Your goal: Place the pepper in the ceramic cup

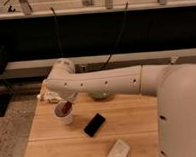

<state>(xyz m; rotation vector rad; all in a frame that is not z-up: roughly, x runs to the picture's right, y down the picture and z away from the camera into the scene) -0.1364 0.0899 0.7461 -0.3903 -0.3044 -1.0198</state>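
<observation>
view: one camera, high to the side of the arm, looking down over the desk (134, 126) toward its far edge
gripper (67, 106): near the far-left corner, at mid distance

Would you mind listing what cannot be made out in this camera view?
- Gripper: above the ceramic cup, mostly hidden behind the arm's white elbow.
- Pepper: only a red-brown tip shows at the cup's mouth; the rest is hidden.
- Green bowl: the forearm covers most of it.
- Table: the robot's body hides its right side.
</observation>
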